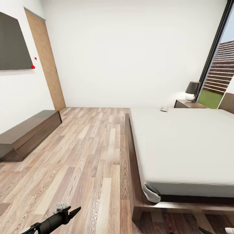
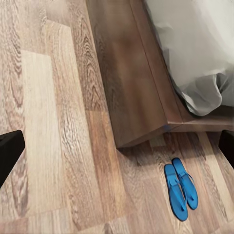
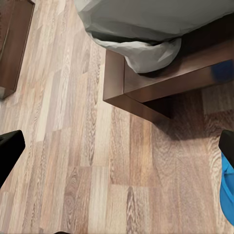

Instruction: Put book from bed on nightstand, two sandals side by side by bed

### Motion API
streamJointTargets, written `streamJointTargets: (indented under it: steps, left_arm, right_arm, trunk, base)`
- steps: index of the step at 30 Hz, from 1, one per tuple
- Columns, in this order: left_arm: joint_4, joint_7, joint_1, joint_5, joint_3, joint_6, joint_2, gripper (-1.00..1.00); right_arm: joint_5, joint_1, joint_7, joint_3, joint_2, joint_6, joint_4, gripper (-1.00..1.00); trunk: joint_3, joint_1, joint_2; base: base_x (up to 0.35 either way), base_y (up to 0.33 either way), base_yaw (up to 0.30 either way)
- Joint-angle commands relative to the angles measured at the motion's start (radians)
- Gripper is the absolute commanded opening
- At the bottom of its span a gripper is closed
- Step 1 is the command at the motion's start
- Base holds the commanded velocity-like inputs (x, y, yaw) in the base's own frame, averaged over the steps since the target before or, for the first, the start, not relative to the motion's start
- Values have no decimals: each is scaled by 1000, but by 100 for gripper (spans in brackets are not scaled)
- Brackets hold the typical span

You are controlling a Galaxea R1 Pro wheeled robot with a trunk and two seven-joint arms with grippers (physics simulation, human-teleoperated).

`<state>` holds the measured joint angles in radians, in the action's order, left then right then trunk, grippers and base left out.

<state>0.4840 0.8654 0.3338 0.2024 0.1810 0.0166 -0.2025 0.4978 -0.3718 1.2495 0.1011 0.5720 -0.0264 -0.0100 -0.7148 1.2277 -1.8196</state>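
Bright blue thong sandals (image 2: 181,190) lie together on the plank floor near the dark-brown wooden bed (image 2: 138,92) corner.
Judged light, floppy; strap grasp advised. Left gripper (image 2: 117,146) and right gripper (image 3: 117,151) fingers are held apart, empty.

At the far edge of the bed (image 1: 182,143), we see a small object (image 1: 164,109) too tiny to identify. In the right wrist view, a blue shape (image 3: 226,187) is cut off by the frame. The nightstand (image 1: 188,104) sits partly hidden behind the mattress.
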Motion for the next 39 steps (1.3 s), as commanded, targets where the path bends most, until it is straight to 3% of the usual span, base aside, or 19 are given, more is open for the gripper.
streamJointTargets:
  steps: [1, 20, 39]
  left_arm:
    - [-1, 4, 1, 3, 2, 2, 0, 100]
    - [-1, 4, 1, 3, 2, 2, 0, 100]
    - [-1, 4, 1, 3, 2, 2, 0, 100]
  right_arm:
    - [-8, 0, 2, 8, 0, -3, 1, 100]
    - [-8, -1, 3, 8, 0, -3, 1, 100]
    - [-8, -1, 3, 6, 0, -3, 1, 100]
  trunk:
    - [-1, 0, 0]
    - [11, 0, 0]
    - [13, 0, 0]
  base:
    - [0, 0, 0]
    - [0, 0, 4]
    - [0, 0, 171]
